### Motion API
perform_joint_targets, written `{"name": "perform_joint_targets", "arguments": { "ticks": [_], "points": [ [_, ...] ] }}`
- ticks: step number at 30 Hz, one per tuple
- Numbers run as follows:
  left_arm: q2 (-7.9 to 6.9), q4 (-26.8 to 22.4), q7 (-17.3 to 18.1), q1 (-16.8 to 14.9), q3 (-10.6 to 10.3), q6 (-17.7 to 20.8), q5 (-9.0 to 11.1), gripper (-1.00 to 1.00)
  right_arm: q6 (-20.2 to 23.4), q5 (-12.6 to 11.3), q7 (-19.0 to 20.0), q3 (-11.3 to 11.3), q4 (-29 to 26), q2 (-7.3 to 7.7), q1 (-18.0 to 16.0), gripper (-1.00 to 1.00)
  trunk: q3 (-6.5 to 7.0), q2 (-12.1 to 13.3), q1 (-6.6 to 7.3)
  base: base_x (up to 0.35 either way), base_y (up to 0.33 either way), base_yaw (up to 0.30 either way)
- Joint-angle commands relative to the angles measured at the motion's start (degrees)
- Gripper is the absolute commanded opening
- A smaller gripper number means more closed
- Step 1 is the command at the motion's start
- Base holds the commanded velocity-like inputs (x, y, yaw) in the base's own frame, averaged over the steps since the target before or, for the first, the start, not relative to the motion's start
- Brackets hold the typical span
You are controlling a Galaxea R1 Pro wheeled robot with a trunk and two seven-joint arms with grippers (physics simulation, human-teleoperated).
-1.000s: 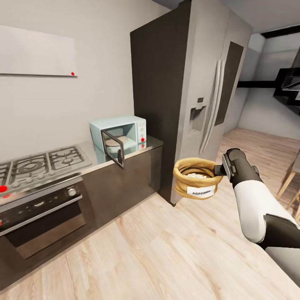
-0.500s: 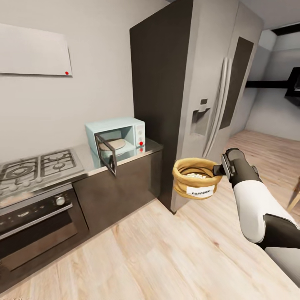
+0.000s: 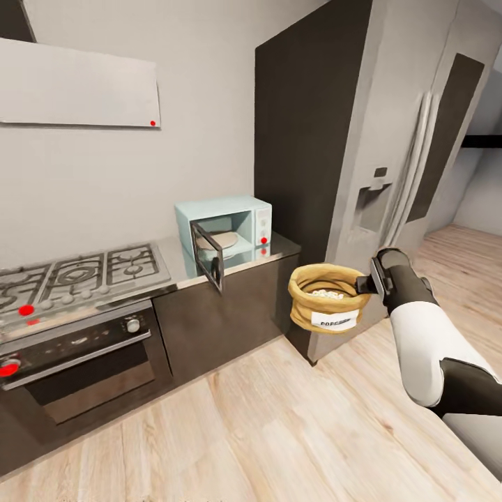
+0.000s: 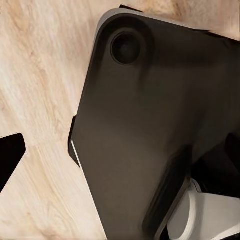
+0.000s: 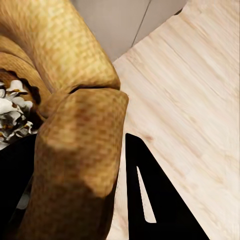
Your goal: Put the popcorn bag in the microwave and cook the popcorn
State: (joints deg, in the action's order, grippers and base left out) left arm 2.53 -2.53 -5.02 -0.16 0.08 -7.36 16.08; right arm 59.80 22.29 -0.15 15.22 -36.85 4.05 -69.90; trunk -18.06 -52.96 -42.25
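Observation:
My right gripper [image 3: 364,283] is shut on the rolled rim of the tan popcorn bag [image 3: 326,307], holding it in the air above the wooden floor. The white label faces me and pale popcorn [image 3: 325,293] shows in the bag's mouth. In the right wrist view the bag's rim [image 5: 80,150] lies between the dark fingers [image 5: 150,200], with popcorn [image 5: 11,112] inside. The mint-blue microwave [image 3: 240,222] stands on the steel countertop [image 3: 282,245] to the left of the bag, its glass door [image 3: 211,259] swung open. One dark left fingertip [image 4: 10,155] hangs over the floor beside the robot's dark body.
A tall steel fridge [image 3: 376,160] with a dark side panel stands right behind the bag. A gas hob [image 3: 77,272] and a built-in oven [image 3: 77,362] lie left of the microwave. A white range hood [image 3: 77,87] hangs above. Wooden floor [image 3: 265,425] spreads in front.
The camera has turned, so the microwave, hob and fridge now sit further right in the picture. The bag stays in the right gripper at the same place in front of me.

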Motion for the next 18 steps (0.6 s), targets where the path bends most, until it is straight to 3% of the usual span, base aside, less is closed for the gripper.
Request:
{"name": "perform_joint_targets", "arguments": {
  "ticks": [1, 18],
  "points": [
    [0.02, -0.02, -0.17, -0.02, -0.01, -0.12, 0.18, 1.00, 0.20, -0.05, -0.02, 0.09, -0.06, -0.01, -0.04, -1.00, -0.06, -0.05, -0.01, 0.000, 0.000, 0.268],
    [0.06, -0.02, -0.17, -0.02, 0.01, -0.19, 0.18, 1.00, 0.20, -0.03, -0.02, 0.08, -0.06, -0.02, -0.06, -1.00, -0.06, -0.05, -0.01, 0.000, 0.000, 0.269]
  ]
}}
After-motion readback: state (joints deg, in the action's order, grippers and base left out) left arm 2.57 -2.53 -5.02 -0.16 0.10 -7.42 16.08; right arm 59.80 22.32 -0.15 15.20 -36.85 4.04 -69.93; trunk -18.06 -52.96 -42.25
